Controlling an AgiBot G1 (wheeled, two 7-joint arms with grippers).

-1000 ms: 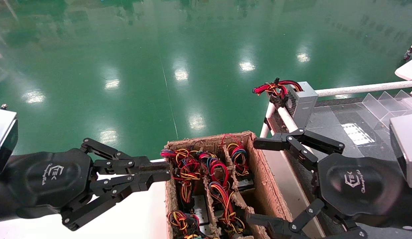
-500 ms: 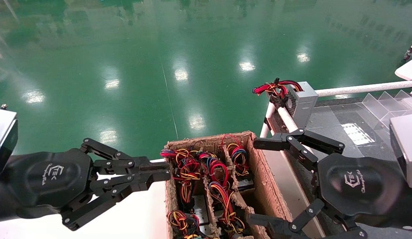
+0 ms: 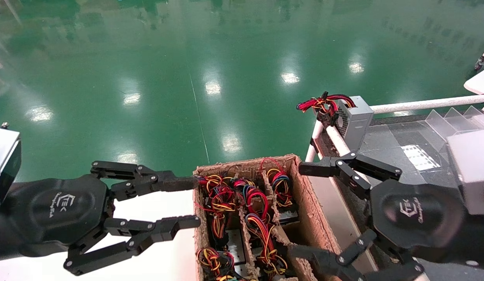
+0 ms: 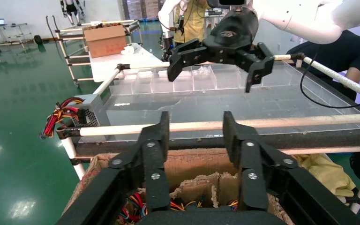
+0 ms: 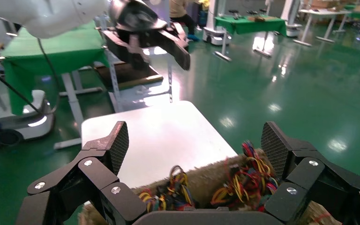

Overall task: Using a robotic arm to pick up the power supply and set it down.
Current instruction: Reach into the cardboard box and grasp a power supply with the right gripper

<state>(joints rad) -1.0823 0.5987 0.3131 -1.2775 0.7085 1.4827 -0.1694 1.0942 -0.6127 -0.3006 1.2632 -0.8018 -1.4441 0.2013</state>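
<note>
Several power supplies stand in a divided cardboard box (image 3: 304,203). Mostly their looped red, yellow and blue wire bundles (image 3: 281,182) show, plus bits of grey metal (image 3: 234,242). My left gripper (image 3: 189,202) hovers open at the box's left wall, nothing between its fingers. My right gripper (image 3: 300,210) is spread wide open at the box's right wall, also empty. In the left wrist view the left gripper (image 4: 196,133) points over the box (image 4: 192,168). In the right wrist view the right gripper (image 5: 197,145) frames the wire bundles (image 5: 248,183).
A white table top (image 3: 163,249) lies left of the box. At the right is a rack with white tubes (image 3: 421,104), clear dividers (image 3: 456,121) and a grey box with a red-and-black wire bundle (image 3: 355,117). Green floor lies beyond.
My left gripper has gone from shut to open, staying beside the box. The right gripper shifted slightly down and toward the box, still open.
</note>
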